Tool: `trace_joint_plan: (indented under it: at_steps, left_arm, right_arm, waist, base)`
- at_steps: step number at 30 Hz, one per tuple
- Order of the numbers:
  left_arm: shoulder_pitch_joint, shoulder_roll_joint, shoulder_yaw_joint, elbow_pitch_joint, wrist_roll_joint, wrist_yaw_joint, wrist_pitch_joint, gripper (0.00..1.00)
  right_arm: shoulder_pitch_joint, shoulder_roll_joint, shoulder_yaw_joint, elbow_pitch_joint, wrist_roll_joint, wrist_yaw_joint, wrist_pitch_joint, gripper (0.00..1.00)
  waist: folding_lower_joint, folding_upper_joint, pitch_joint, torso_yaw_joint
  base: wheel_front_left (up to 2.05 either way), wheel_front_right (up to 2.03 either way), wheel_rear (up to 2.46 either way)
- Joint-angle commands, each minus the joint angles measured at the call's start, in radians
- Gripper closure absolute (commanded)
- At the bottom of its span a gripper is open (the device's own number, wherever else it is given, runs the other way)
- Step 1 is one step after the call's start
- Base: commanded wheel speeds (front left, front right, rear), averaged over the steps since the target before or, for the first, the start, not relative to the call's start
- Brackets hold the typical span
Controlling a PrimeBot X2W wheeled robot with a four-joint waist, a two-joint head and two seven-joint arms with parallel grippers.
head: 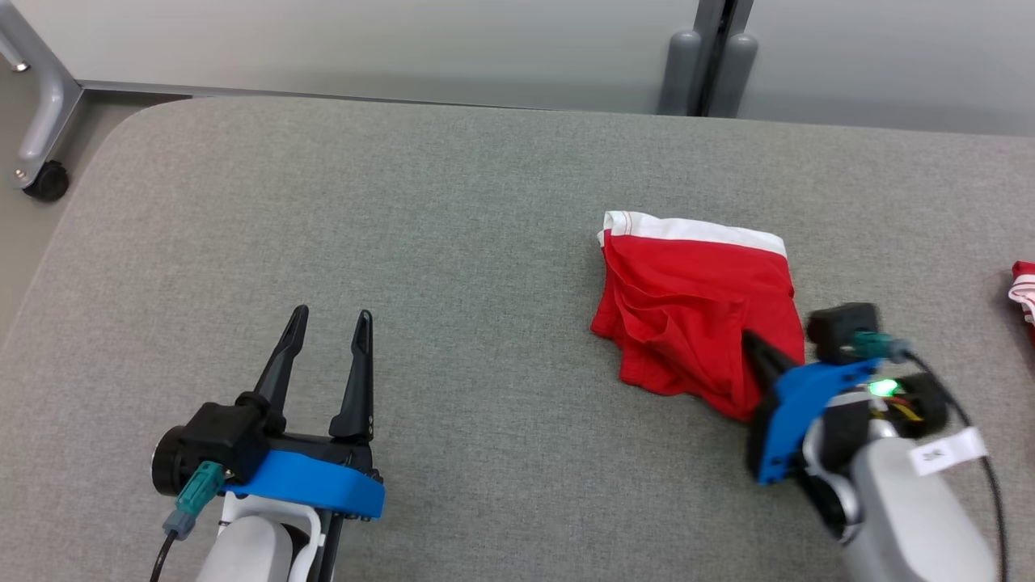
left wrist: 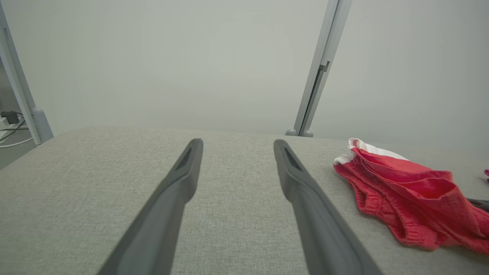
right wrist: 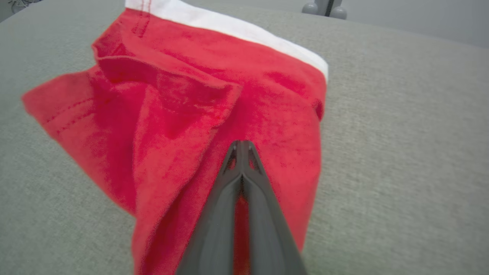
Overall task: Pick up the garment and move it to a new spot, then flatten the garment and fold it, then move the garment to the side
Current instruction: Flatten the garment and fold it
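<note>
The garment (head: 687, 299) is a pair of red shorts with a white waistband, lying rumpled on the right half of the grey cloth-covered table (head: 453, 242). My right gripper (head: 750, 338) lies on its near right part. In the right wrist view my right gripper (right wrist: 240, 144) has its fingers pressed together over the garment (right wrist: 229, 76), with red cloth showing through the slit between them. My left gripper (head: 333, 314) rests open at the lower left, well apart from the cloth. In the left wrist view my left gripper (left wrist: 237, 142) points over bare table, the garment (left wrist: 401, 183) off to its right.
A red-and-white striped cloth (head: 1025, 291) pokes in at the table's right edge. A grey post (head: 711, 56) stands behind the far edge, and a wheeled frame leg (head: 40, 121) stands beyond the far left corner. The table's left and middle are bare fabric.
</note>
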Motion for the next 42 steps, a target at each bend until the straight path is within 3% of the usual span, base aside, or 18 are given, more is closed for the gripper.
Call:
trace_joint_plan:
  at_steps: [1,11,15,18,19,21,26,32,42]
  left_arm:
    - [-0.01,0.004,0.005,0.0,-0.001,-0.007,-0.005,0.0]
    - [0.013,0.001,0.018,0.013,-0.004,-0.007,-0.005,0.0]
    - [0.023,-0.002,0.023,0.014,-0.004,-0.005,-0.005,0.0]
    - [0.039,-0.001,0.032,0.015,-0.003,-0.005,-0.005,0.0]
    - [0.044,-0.001,0.036,0.016,-0.003,-0.005,-0.005,0.0]
    - [0.055,0.0,0.047,0.016,-0.004,-0.005,-0.005,0.0]
    - [0.096,0.002,0.078,0.017,0.0,-0.002,-0.005,0.0]
    - [0.134,0.004,0.109,0.022,0.003,0.001,-0.005,0.0]
    - [0.159,0.004,0.143,0.035,0.008,0.004,-0.005,0.0]
  right_arm:
    - [-0.015,0.012,0.022,0.007,0.009,0.0,-0.01,1.0]
    - [-0.001,0.036,0.454,0.004,0.177,0.0,0.013,1.0]
    - [0.008,0.018,0.528,-0.03,0.244,0.0,0.002,1.0]
    - [0.027,0.007,0.48,-0.07,0.277,0.0,-0.052,1.0]
    - [0.037,0.004,0.442,-0.089,0.279,0.0,-0.082,0.91]
    - [0.068,0.0,0.345,-0.12,0.266,0.0,-0.144,0.0]
    - [0.177,0.024,0.098,-0.214,0.199,0.0,-0.265,0.0]
    - [0.292,0.047,-0.104,-0.283,0.091,0.0,-0.276,0.0]
    - [0.356,0.048,-0.161,-0.28,0.026,0.0,-0.27,0.0]
  waist:
    - [0.0,0.0,0.002,0.004]
    - [0.0,0.0,-0.034,-0.005]
    - [0.0,0.0,-0.052,-0.018]
    - [0.0,0.0,-0.075,-0.028]
    - [0.0,0.0,-0.083,-0.032]
    - [0.0,0.0,-0.1,-0.04]
    - [0.0,0.0,-0.142,-0.071]
    - [0.0,0.0,-0.178,-0.112]
    - [0.0,0.0,-0.202,-0.16]
  base:
    - [0.0,0.0,0.0]
    - [0.0,0.0,0.0]
    - [0.0,0.0,0.0]
    - [0.0,0.0,0.0]
    - [0.0,0.0,0.0]
    - [0.0,0.0,0.0]
    - [0.0,0.0,0.0]
    - [0.0,0.0,0.0]
    - [0.0,0.0,0.0]
